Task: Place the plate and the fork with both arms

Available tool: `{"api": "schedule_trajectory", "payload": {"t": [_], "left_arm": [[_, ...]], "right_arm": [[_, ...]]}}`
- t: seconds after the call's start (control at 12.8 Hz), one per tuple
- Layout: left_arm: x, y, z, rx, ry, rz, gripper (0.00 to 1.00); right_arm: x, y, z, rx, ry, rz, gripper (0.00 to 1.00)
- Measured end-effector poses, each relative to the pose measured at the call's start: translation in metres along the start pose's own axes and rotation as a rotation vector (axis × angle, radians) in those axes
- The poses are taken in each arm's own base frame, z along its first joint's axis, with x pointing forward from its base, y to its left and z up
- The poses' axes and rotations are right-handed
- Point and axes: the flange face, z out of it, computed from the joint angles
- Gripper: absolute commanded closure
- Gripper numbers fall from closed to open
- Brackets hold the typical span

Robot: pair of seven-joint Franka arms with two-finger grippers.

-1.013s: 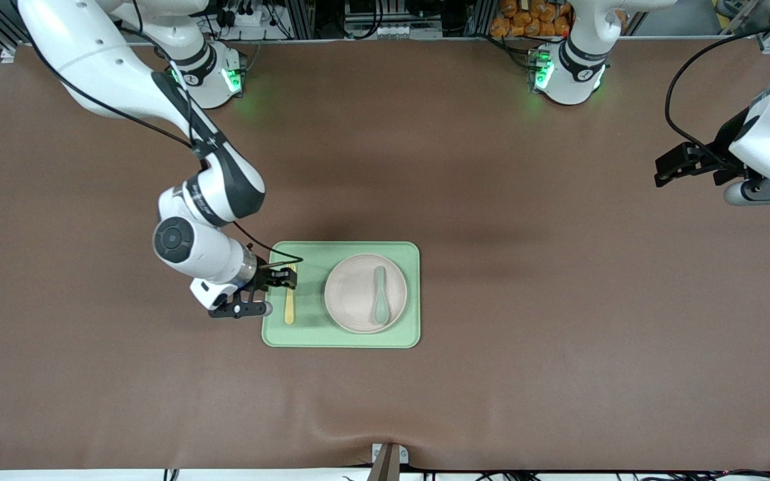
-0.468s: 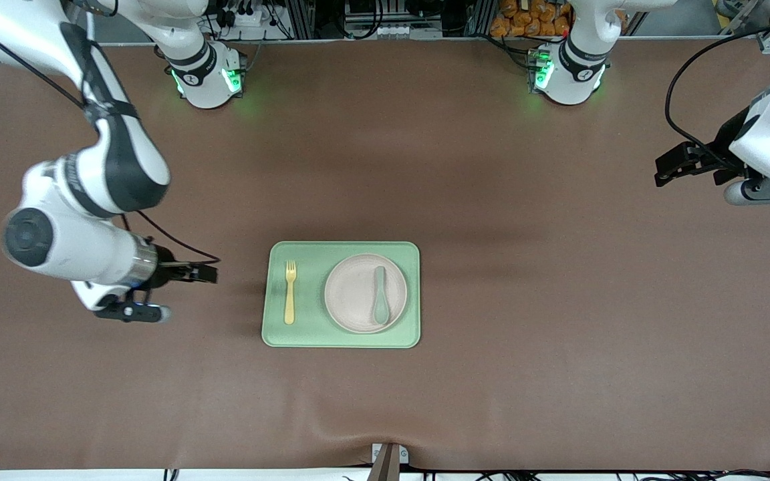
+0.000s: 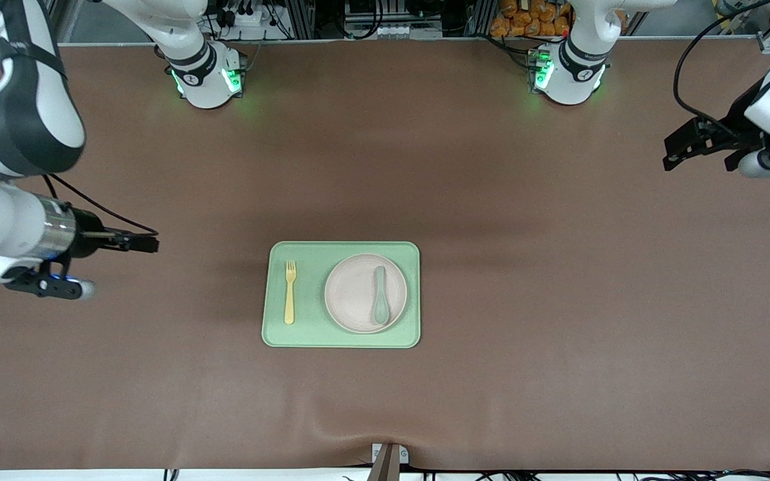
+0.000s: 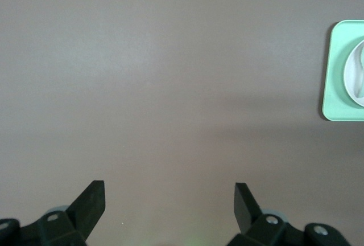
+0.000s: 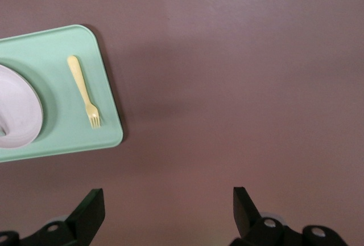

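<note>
Front view, centre: fork (image 3: 289,292) and plate (image 3: 365,292) are seen on green tray (image 3: 341,339), spoon (image 3: 380,304) on plate. Right gripper (image 3: 146,244) at mid-left, left gripper (image 3: 676,154) at upper right. Wide-open, empty jaws are shown by wrist views.

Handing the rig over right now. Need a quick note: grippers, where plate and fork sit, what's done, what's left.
Right gripper: open, empty, over bare table toward the right arm's end, clear of the tray.
Left gripper: open, empty, over bare table at the left arm's end; that arm is rising slowly.
Plate: flat on the green tray, with a grey-green spoon lying in it.
Fork: flat on the tray beside the plate, toward the right arm's end, not touching it.
Done: plate and fork both sit on the tray, nothing held.
Left: nothing visible apart from parking the arms.
</note>
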Motion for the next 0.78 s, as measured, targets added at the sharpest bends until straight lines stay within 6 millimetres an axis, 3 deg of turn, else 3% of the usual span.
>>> {"api": "schedule_trajectory", "payload": {"t": [0.31,0.47,0.78], "left_arm": [[-0.004,-0.002,-0.004,-0.001,0.005,0.024,0.00],[-0.004,0.000,-0.003,0.000,0.002,0.027,0.00],[-0.004,0.001,-0.002,0.000,0.000,0.030,0.00]], "right_arm": [[-0.045,0.009,-0.054,-0.030,0.052,0.018,0.00],[-0.068,0.015,-0.071,-0.054,0.085,0.022,0.00],[-0.104,0.057,-0.091,-0.030,0.112,0.017,0.00]]}}
